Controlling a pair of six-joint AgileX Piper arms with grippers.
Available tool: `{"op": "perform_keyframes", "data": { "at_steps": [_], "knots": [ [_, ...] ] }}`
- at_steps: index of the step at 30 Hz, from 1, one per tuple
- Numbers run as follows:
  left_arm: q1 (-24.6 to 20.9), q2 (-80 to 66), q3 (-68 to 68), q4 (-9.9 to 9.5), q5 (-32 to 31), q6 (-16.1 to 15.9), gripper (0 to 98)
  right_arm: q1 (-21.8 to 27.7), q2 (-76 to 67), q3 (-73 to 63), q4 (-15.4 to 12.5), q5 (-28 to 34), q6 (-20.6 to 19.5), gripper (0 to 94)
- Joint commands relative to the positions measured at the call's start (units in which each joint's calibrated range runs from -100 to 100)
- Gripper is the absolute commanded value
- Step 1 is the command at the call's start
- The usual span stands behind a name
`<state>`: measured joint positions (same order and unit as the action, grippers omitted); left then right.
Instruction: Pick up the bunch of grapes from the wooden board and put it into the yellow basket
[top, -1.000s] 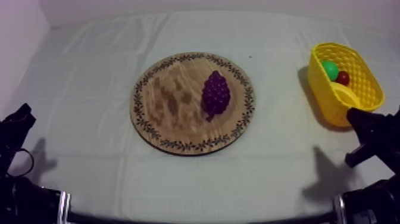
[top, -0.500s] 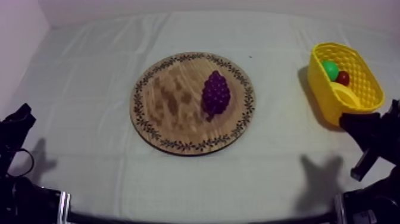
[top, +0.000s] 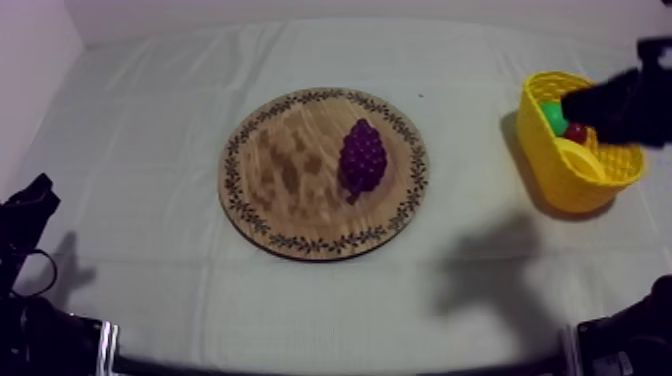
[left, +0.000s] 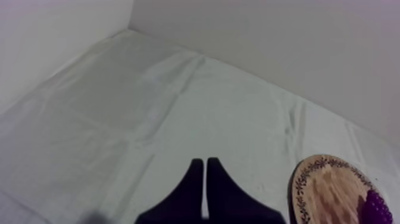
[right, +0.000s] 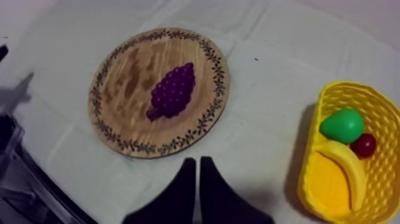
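Observation:
The purple bunch of grapes (top: 362, 158) lies on the right half of the round wooden board (top: 290, 170) in the middle of the table. The yellow basket (top: 553, 165) stands at the right with a green pear (top: 553, 117), a small red fruit (top: 576, 131) and a banana (top: 580, 158) inside. My right gripper (top: 572, 104) hangs high over the basket; in its wrist view the grapes (right: 173, 90) lie well ahead of its shut gripper (right: 197, 173). My left gripper (left: 205, 173) is shut and rests low at the left (top: 35, 195), far from the board (left: 327, 187).
Grey-white cloth covers the table, with open room all round the board. The basket (right: 315, 149) stands close to the table's right edge. A pale wall rises behind the far edge.
My right arm has lifted from the lower right up to a spot above the basket. Grapes, board and left arm have not moved.

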<state>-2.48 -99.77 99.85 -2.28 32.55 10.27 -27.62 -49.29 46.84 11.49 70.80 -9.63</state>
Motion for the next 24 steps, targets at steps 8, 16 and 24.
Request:
{"op": "perform_keyframes", "data": {
  "at_steps": [8,16,24],
  "knots": [
    [0.0,0.0,0.0,0.01,0.0,0.0,0.0,0.0,26.6,-27.5,-2.1,12.3,-1.0,0.2],
    [0.0,0.0,0.0,0.01,0.0,0.0,0.0,-0.1,42.3,-44.2,-4.4,20.1,-2.0,0.2],
    [0.0,0.0,0.0,0.01,0.0,0.0,0.0,0.4,53.8,-53.5,-6.5,23.6,-5.9,0.2]
  ]
}}
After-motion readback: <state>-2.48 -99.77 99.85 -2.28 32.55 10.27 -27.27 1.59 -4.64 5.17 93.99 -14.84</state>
